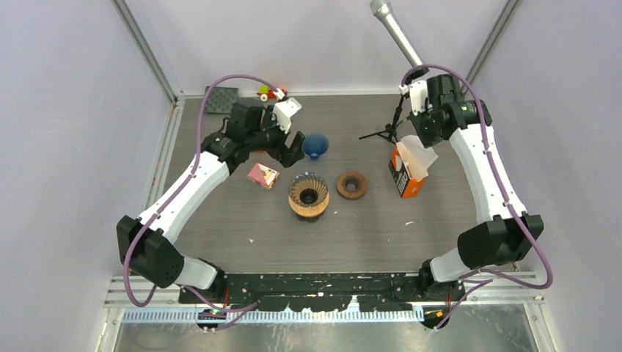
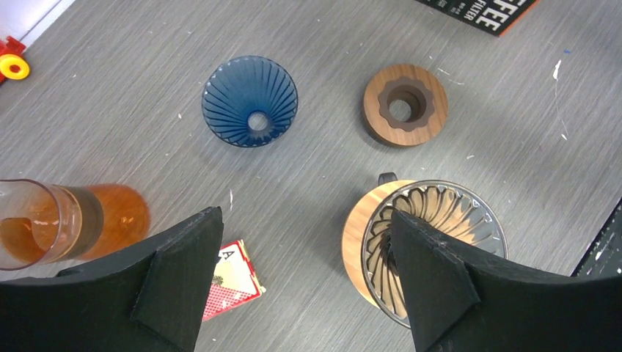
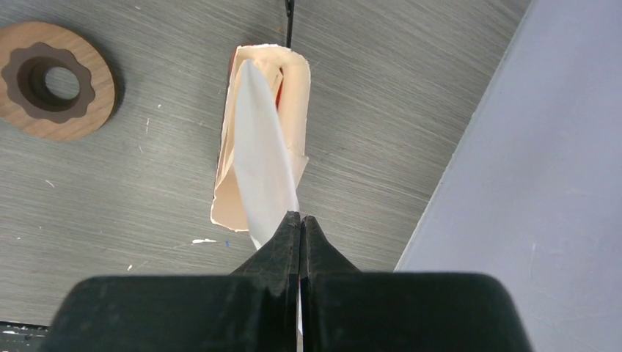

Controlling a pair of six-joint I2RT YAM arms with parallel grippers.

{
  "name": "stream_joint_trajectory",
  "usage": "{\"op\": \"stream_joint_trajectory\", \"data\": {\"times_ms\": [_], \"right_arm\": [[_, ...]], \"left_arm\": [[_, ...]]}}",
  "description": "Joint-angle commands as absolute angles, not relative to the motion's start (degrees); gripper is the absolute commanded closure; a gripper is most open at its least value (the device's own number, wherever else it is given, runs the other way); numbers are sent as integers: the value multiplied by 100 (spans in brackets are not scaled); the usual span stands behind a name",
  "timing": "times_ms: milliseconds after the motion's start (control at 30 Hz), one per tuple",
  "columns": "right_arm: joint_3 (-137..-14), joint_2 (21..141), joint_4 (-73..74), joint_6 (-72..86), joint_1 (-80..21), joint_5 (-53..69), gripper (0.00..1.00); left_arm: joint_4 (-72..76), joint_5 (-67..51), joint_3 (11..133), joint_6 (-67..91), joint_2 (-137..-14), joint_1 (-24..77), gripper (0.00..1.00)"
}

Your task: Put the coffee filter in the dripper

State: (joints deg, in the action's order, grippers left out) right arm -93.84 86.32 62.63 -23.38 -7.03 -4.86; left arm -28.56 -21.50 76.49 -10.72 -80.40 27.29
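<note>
Only the right wrist view shows right fingers [image 3: 284,246] pinching the coffee filter [image 3: 260,150]; left fingers [image 2: 183,275] stand apart.

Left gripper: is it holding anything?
No, the left gripper hangs with its jaws wide apart and nothing held between them.

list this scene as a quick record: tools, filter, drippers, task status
right tool: shut on the coffee filter
coffee filter: white, far end at the open filter box
left tool: open, holding nothing, above the table
glass dripper: wood collar, no filter inside
blue dripper: no filter inside
wooden ring: beside the drippers, apart
task status: filter not yet in a dripper
</note>
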Motion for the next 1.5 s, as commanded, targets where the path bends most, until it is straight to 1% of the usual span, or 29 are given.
{"op": "stream_joint_trajectory", "data": {"times_ms": [0,133,200,333,433,533,700,867,1033,1167,1300,1467], "right_arm": [[-9753,8263,6481,-2307,-724,-477,100],[-9947,8136,6481,-2263,-733,-343,99],[-10048,8084,6449,-2226,-741,-178,99],[-10280,8051,6321,-2055,-926,-79,100],[-10359,7986,6064,-1898,-1144,311,100],[-10216,7852,5482,-1689,-1596,371,99],[-9723,7777,4336,-1464,-2583,28,99],[-9601,8067,3785,-765,-2957,248,100],[-9624,8315,3574,-124,-3087,964,100],[-9492,8405,3367,277,-3157,1451,99],[-9396,8393,3348,377,-3332,1682,99],[-9097,8262,3264,369,-3584,1740,99]], "left_arm": [[-2454,-1910,7990,-774,-8110,2707,13],[-2323,-1607,8011,-439,-8103,2699,3],[-2202,-1566,7990,-266,-8067,2698,0],[-2096,-1798,8004,100,-8079,2698,0],[-2079,-2003,8061,466,-8135,2698,0],[-2083,-2209,8153,948,-8196,2698,1],[-2138,-2504,8478,1886,-8316,2698,4],[-2351,-2635,8734,2465,-8297,2699,6],[-2499,-2602,8578,2566,-8055,2645,7],[-2661,-2610,8426,2560,-7799,2338,8],[-2920,-2434,8390,2282,-7518,2094,8],[-3222,-2149,8354,1757,-7192,2030,7]]}}
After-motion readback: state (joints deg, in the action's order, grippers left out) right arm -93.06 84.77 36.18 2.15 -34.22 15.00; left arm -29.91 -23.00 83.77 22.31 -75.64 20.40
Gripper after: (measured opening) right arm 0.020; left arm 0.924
